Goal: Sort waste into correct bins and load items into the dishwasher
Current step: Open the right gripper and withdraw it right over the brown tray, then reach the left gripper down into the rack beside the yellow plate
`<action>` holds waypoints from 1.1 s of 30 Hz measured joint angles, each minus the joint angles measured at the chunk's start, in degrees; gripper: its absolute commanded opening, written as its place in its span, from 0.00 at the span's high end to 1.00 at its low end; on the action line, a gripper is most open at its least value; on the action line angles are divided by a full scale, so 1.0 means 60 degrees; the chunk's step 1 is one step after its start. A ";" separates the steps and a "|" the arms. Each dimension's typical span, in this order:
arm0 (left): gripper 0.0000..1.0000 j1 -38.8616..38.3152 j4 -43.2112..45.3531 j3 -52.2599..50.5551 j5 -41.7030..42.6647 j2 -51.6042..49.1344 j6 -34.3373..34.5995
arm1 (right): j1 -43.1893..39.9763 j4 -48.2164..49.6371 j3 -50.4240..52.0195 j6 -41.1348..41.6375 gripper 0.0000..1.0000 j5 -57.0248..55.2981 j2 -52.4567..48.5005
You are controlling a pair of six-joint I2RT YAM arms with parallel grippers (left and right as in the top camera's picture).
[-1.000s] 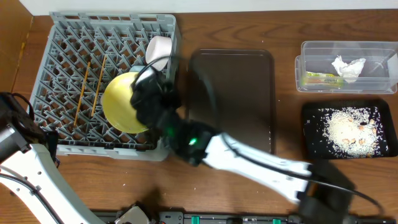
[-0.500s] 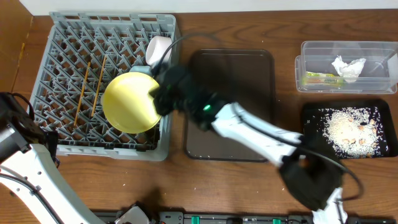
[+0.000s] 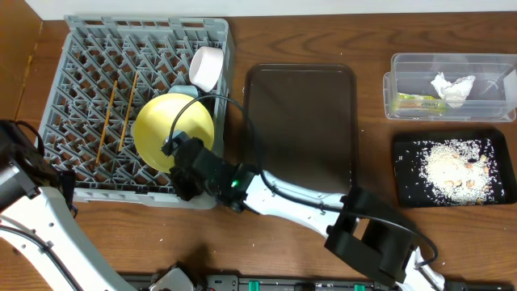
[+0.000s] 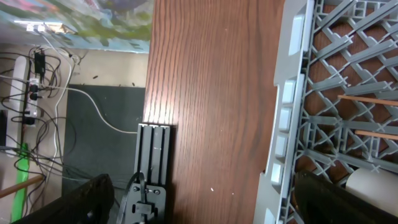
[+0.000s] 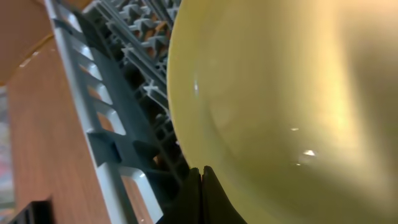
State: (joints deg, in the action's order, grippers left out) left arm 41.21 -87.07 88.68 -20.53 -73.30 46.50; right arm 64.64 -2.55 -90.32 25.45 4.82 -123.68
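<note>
The yellow plate [image 3: 171, 129] is leaned among the pegs of the rack [image 3: 89, 48] (presumably to stand for washing). The right gripper [image 5: 202, 177] is pressed together, empty, beside its rim; the left gripper [image 4: 211, 206] is spread.

The bench [image 3: 371, 48] is dark brown wood with a straight grain. 4 things sit directly on it. At the left stands the grey dish rack [image 3: 145, 20]; the left wrist view shows a strip of bare wood between its low wall and the bench's edge. Just beside the rack, to its right, lies the dark brown tray [image 3: 299, 121]. Well to the right again are the clear tub [image 3: 452, 56] at the back and the black tray [image 3: 408, 190] in front of it — near each other, not touching. A pale speck [image 3: 362, 130] or 2 dot the bare wood.
</note>
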 measured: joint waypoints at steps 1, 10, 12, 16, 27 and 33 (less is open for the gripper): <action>0.07 0.0000 -0.0004 0.0000 0.0000 0.0000 0.0004 | 0.0036 -0.0055 0.0000 0.0000 0.99 -0.0073 -0.0025; 0.07 0.0000 0.0000 0.0000 0.0000 0.0000 0.0000 | 0.0288 -0.0317 0.0000 -0.0084 0.99 -0.0397 -0.0284; 0.07 0.0000 0.0004 0.0000 0.0000 0.0000 0.0000 | 0.0375 -0.0441 0.0000 -0.0135 0.99 -0.0612 -0.0240; 0.07 0.0000 -0.0310 0.0000 0.0845 0.0000 -0.0007 | 0.0448 -0.0976 0.0018 -0.0375 0.95 -0.1224 0.0346; 0.11 -0.0656 0.0678 -0.0018 0.6663 -0.0007 -0.3249 | -0.2346 -0.2845 -0.0153 -0.0597 0.01 -0.1927 0.4703; 0.08 -0.2732 0.1654 -0.0022 0.7799 -0.0189 -0.3807 | -0.4360 -0.4921 -0.0138 -0.0539 0.01 -0.2069 0.4892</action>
State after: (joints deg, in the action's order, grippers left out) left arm 24.82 -77.14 88.55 26.26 -74.43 23.66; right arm 38.48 -32.08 -91.15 22.22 -7.60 -94.32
